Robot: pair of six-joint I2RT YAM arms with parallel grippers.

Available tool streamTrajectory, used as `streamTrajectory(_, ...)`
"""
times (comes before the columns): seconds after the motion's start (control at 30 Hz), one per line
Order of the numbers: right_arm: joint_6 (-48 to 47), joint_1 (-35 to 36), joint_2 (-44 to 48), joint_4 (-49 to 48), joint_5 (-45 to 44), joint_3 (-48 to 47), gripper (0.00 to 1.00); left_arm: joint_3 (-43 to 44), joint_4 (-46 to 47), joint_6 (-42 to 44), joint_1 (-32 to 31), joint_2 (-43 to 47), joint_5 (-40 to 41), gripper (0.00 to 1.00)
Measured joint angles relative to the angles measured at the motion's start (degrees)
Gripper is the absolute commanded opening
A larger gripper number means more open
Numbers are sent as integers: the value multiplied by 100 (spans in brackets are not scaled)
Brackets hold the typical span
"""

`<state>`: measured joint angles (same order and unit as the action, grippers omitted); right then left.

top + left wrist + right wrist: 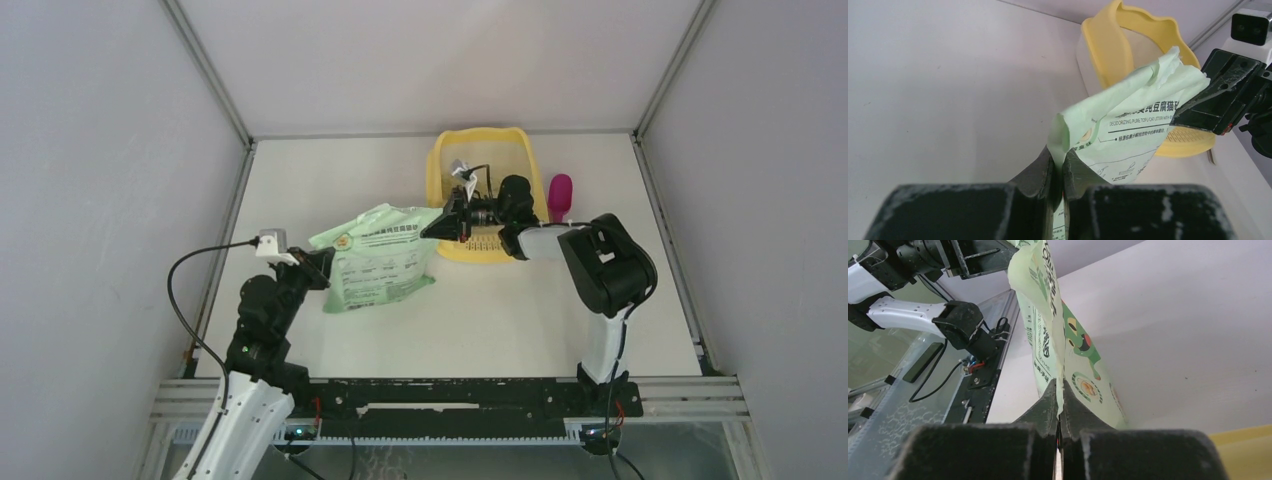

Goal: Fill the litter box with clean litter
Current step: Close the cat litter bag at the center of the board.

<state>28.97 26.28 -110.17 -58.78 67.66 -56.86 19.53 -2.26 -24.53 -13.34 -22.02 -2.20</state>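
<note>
I judge this the bag-lifting step. My left gripper [1059, 159] is clamped on the bag's [385, 262] left end, left of centre in the top view. My right gripper [1060, 390] is pinched shut on the end nearest the box [437, 168]. Next calls for opening my right gripper and gripping the bag again. The yellow box sits upper centre. My arm hides most of its floor, so I can't tell if litter lies inside.

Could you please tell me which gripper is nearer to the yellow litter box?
Right. The right gripper is beside the litter box, shut on the bag; the left gripper pinches the bag's other end, farther off.
</note>
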Motion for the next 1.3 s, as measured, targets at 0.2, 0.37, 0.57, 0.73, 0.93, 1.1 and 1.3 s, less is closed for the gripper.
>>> streamTrajectory(0.2,-245,-42,498,376,-133,407,0,0,26,-17,11,-31,-192,10)
streamTrajectory(0.37,-981,-168,1703,1596,-173,839,0,96,192,-175,15,-323,-697,9)
streamTrajectory(0.57,-1858,-238,2634,2964,-188,892,0,94,509,-476,13,-501,-1335,10)
streamTrajectory(0.73,-2000,-326,2632,3010,-184,1329,0,-26,686,-625,13,-525,-1453,10)
streamTrajectory(0.93,-1611,-448,2153,2186,-61,1438,47,-107,1445,-748,15,-1102,-1453,10)
streamTrajectory(1.1,-1305,-442,1958,1355,90,1624,66,-225,1788,-754,15,-1169,-1456,10)
streamTrajectory(1.3,-787,-293,1445,57,120,2133,74,-334,1939,-758,17,-1082,-1458,11)
